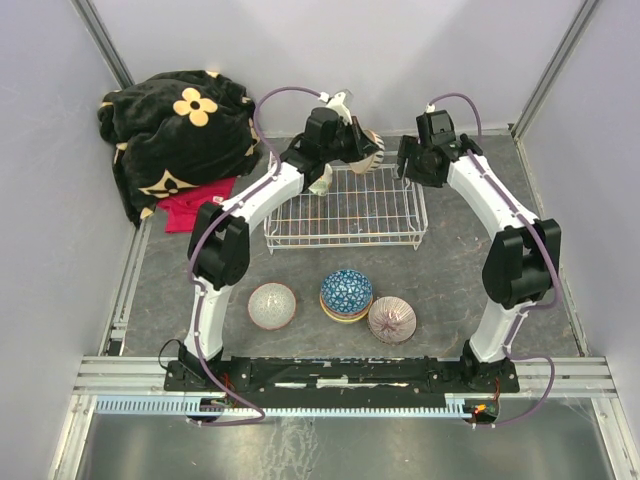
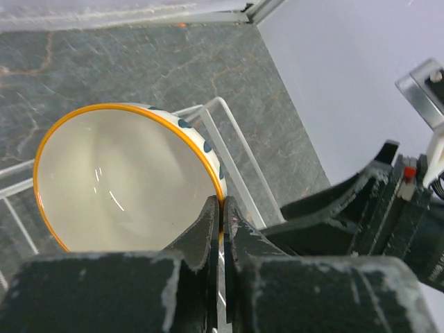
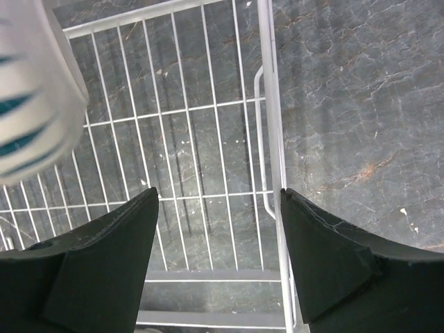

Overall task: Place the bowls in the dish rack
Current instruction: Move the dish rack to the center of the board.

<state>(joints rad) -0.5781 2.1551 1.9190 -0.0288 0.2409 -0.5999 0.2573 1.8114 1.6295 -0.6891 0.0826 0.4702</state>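
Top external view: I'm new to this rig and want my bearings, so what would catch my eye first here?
The left pincer is shut on an orange-rimmed bowl above the dish rack; the right pincer hangs open over its right side. A pink bowl, a blue-topped stack and a purple-white bowl sit near the arm bases, and a black flowered blanket fills the far left corner.
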